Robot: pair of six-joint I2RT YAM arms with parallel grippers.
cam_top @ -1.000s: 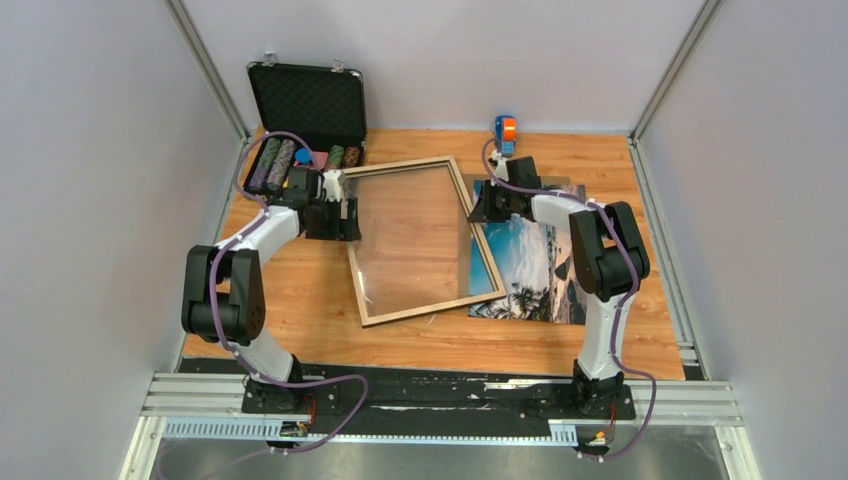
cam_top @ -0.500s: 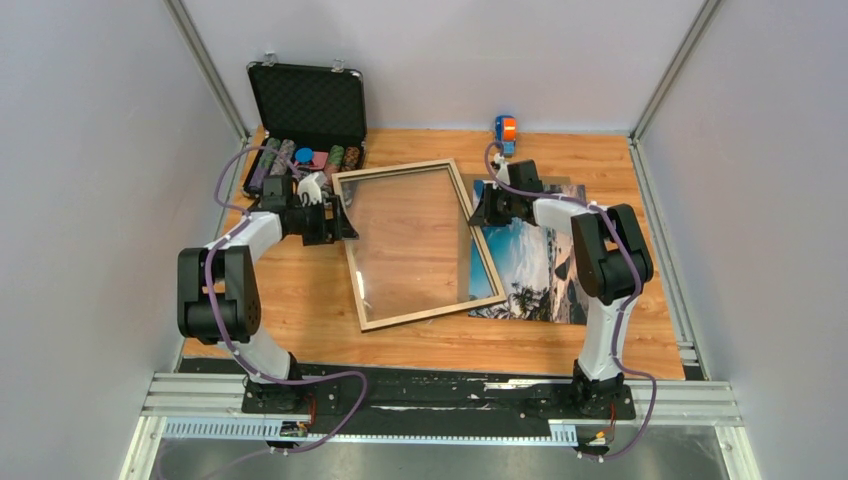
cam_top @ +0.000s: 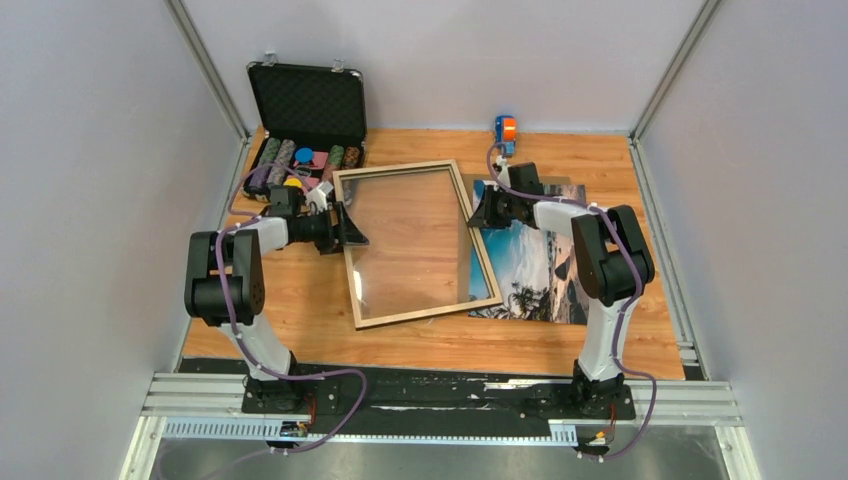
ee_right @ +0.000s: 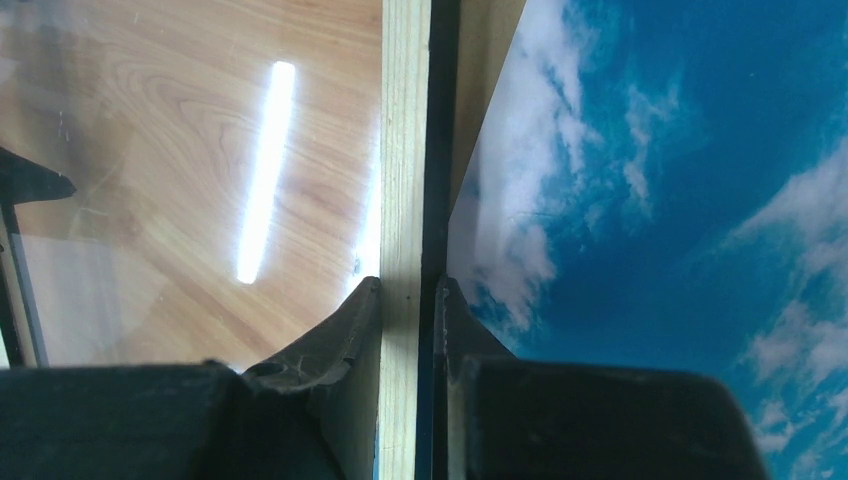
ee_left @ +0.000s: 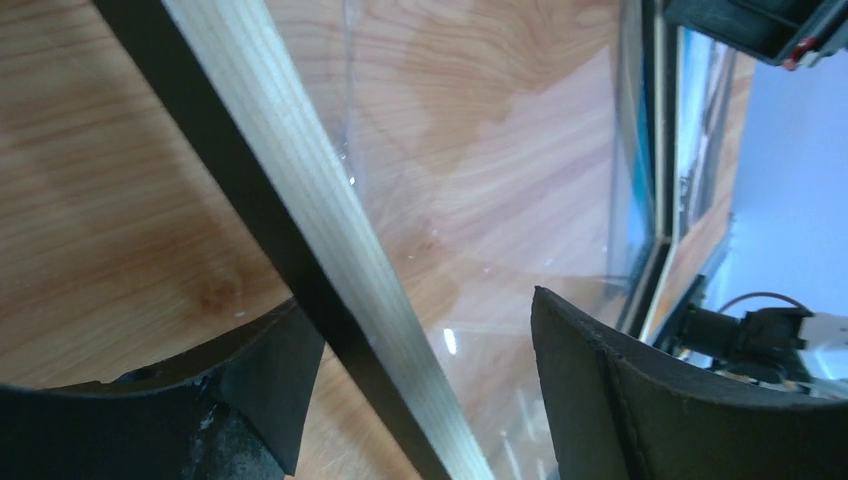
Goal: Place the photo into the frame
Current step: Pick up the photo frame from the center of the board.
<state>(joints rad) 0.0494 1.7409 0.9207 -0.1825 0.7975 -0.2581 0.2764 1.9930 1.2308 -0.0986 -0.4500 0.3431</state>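
The frame point(cam_top: 415, 240), pale wood face up with a clear glass pane, lies tilted in the middle of the table. Its right rail overlaps the photo point(cam_top: 530, 265), a beach print with blue sky lying flat on the right. My left gripper point(cam_top: 345, 226) is open, its jaws on either side of the frame's left rail point(ee_left: 300, 200), with gaps showing in the left wrist view point(ee_left: 420, 385). My right gripper point(cam_top: 479, 214) is shut on the frame's right rail point(ee_right: 405, 200); the fingers point(ee_right: 350, 330) press it from both sides, with the photo's sky point(ee_right: 660, 190) beside it.
An open black chip case point(cam_top: 308, 105) with stacks of chips stands at the back left, close behind my left arm. A small orange and blue object point(cam_top: 505, 130) sits at the back centre-right. Grey walls enclose the table on three sides.
The frame has shifted a little to the left and turned slightly. My left arm has folded back, its elbow moving slightly right, with the gripper still at the frame's left rail. The right gripper keeps its hold.
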